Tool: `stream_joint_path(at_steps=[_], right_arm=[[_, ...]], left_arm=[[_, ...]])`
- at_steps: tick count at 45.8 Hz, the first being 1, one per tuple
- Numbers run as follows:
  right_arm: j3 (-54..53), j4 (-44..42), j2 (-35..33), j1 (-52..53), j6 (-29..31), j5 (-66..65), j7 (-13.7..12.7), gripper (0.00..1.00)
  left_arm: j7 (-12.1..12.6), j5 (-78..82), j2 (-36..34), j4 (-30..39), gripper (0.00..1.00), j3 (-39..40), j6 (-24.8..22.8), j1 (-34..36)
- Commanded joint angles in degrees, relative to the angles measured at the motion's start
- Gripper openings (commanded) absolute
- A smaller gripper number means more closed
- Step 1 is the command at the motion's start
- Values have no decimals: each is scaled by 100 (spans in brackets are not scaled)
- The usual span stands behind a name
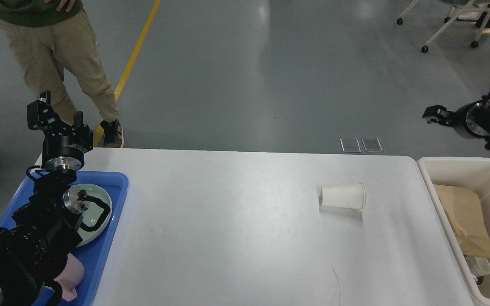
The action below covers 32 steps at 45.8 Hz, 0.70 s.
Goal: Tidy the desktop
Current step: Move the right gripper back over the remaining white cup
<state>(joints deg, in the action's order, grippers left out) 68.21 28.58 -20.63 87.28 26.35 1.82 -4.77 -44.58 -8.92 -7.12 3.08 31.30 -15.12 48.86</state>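
At the left edge, over the blue tray [113, 212] holding a pale green plate [100, 204] and a pink cup [72, 280], the left gripper [60, 112] stands raised with its fingers apart and empty. Further right, the white desktop [228, 238] carries one paper cup [342, 196] lying on its side, rim toward the cream bin [430, 187], which holds brown paper [466, 216]. Above the bin hangs the right gripper [431, 114]; I cannot tell how its fingers sit. A careless pinch could crush the cup, or a nudge could roll it away across the desktop.
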Motion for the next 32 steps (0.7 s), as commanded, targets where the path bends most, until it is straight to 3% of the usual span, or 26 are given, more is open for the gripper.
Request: stream_joint_path(at_steps=[1,18,26,32], right_arm=[[210,797,366,1061,950,11,-7,100],[219,2995,735,3540,2137,2,-24,100],[219,3453,999,4323,2779,2,-24,100],[193,3471,1043,4429,2779,-7,-24,100]], left_arm=[[2,-4,0,0,96,-1,0,0],[-7,4,0,-9,96,-1,0,0],[2,-4,0,0,96,-1,0,0],[-7,-4,0,0,96,-1,0,0]])
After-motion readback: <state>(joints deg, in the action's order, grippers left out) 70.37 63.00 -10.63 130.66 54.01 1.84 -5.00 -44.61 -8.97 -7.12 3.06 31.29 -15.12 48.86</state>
